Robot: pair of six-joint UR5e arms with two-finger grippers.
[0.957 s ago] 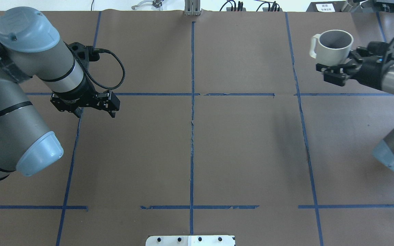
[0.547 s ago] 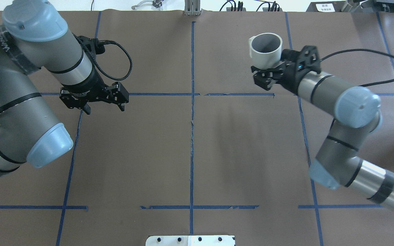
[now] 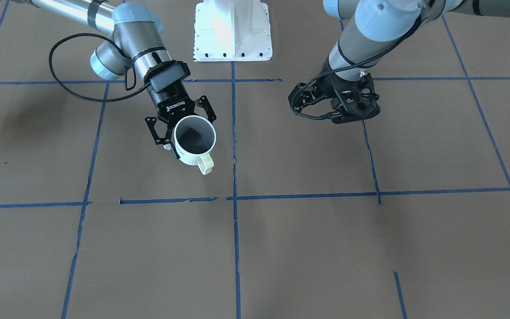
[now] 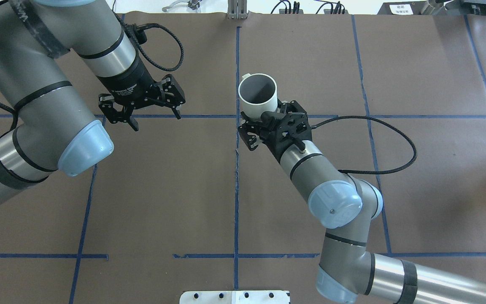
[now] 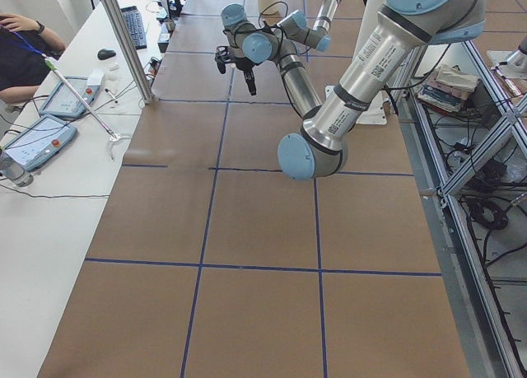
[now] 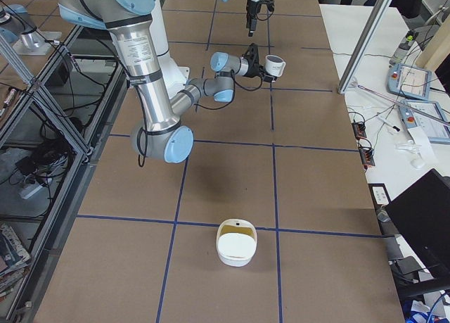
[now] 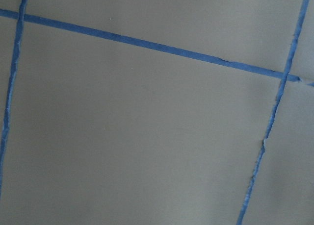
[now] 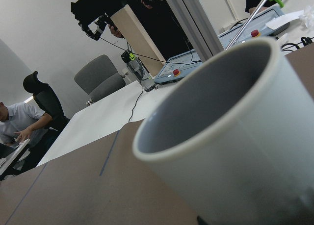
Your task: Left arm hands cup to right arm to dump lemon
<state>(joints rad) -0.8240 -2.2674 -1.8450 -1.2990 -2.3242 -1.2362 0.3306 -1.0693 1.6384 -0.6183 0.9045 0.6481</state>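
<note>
Cup (image 4: 257,92) in right gripper (image 4: 259,119), jaws closed

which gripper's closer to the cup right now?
Right. The right gripper is shut on the cup; the left gripper hangs open, apart from it, not touching.

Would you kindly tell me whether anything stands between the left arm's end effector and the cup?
Nothing visible does. The cup is held upright in the right end effector. Only bare table with blue tape lines separates it from the open left end effector.
</note>
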